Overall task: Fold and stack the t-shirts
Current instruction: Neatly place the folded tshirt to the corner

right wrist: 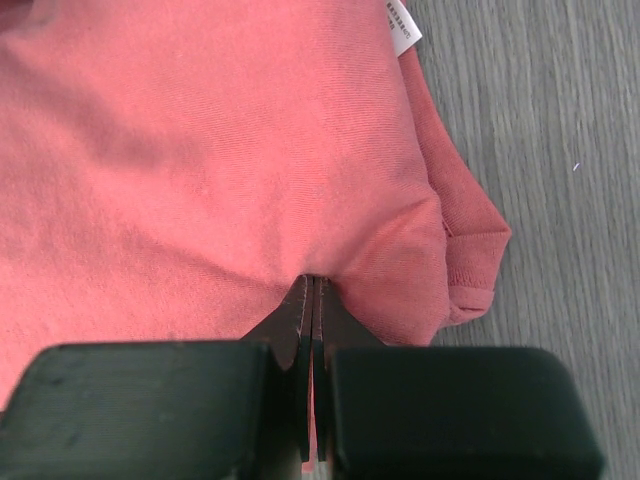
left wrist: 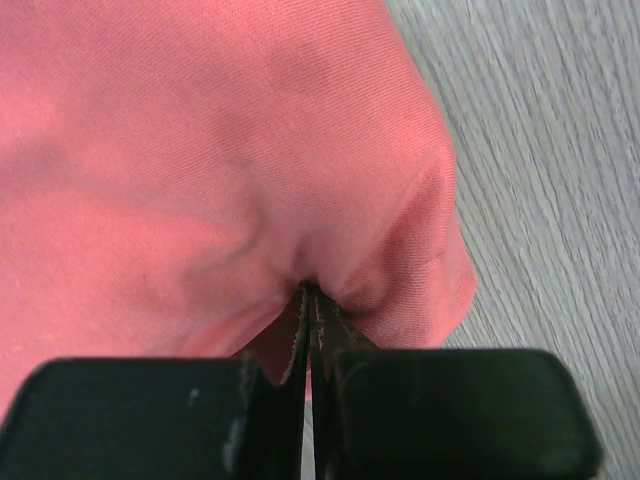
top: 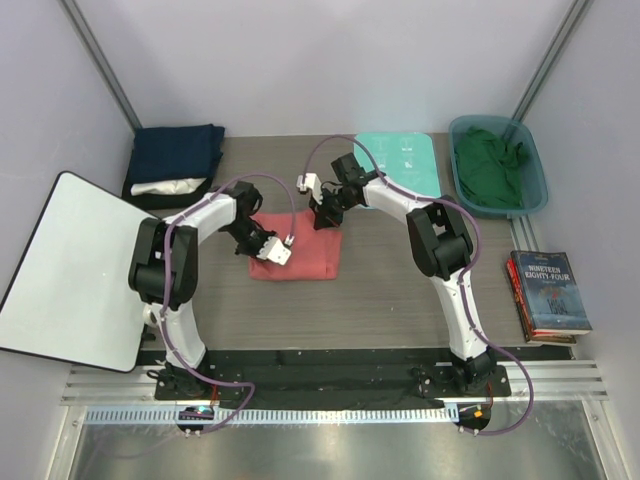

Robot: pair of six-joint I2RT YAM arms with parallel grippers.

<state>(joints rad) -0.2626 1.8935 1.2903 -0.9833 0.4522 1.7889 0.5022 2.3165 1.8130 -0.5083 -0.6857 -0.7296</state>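
The left pincer [top: 266,246] is seen clamped on the left edge of the coral-red shirt [top: 305,255]. In its wrist view the jaws are pressed together with a pucker of cloth caught between them. Up and to the left of it, well apart, a navy shirt [top: 180,150] is laid over a white shirt [top: 170,186].

The coral-red shirt is spread as a folded rectangle at the centre of the surface [top: 390,290]. Its long axis runs across the frame, so the cloth lies to the right of the left pincer.

The right pincer [top: 322,212] is closed on the upper edge, right of the middle, with the cloth lying below it in the frame. A folded corner and a label [right wrist: 402,22] can be made out in its wrist view.

A carry toward the pile at upper left is judged likely, and for that the left arm is the nearer. At far right a green shirt [top: 488,168] is heaped in a blue tub [top: 535,190].
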